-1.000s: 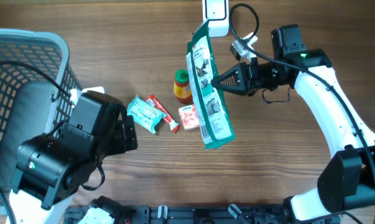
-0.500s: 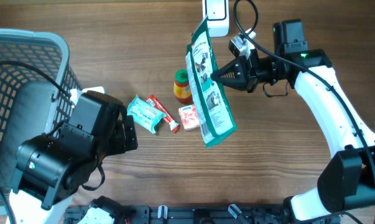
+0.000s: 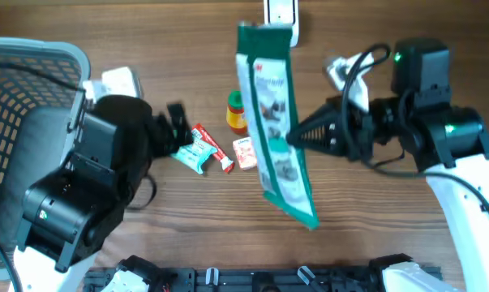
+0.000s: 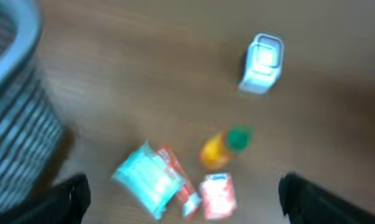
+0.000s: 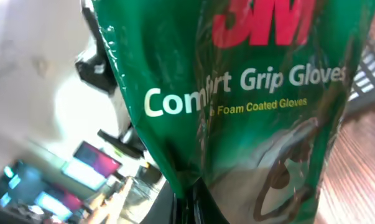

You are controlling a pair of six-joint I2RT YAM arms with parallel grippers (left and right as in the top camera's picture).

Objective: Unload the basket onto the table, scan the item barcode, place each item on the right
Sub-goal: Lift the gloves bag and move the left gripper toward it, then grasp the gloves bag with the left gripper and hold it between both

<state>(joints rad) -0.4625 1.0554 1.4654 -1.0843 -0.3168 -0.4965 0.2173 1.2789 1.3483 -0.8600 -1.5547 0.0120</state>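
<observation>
Overhead, I see the basket [image 3: 33, 61] at far left, then my left gripper [image 4: 184, 186], fingers spread wide, beside the teal packet [image 3: 191, 152] on the surface [image 3: 390, 243]. Right of the orange bottle [image 3: 238, 112], the green glove pack [image 3: 272, 97] hangs tilted below the white scanner [image 3: 280, 15], pinched in my right gripper [image 3: 294, 139], fingers closed on it.

From your right claw [image 3: 294, 139], the glove pack [image 3: 270, 97] sits at its tips; bottle [image 3: 238, 112] and sachets [image 3: 246, 152] just beyond; basket [image 3: 17, 89] farthest.

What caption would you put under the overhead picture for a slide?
Right gripper pinches a green 3M gloves pack above the table, near the white scanner, with packets and a bottle alongside.
</observation>
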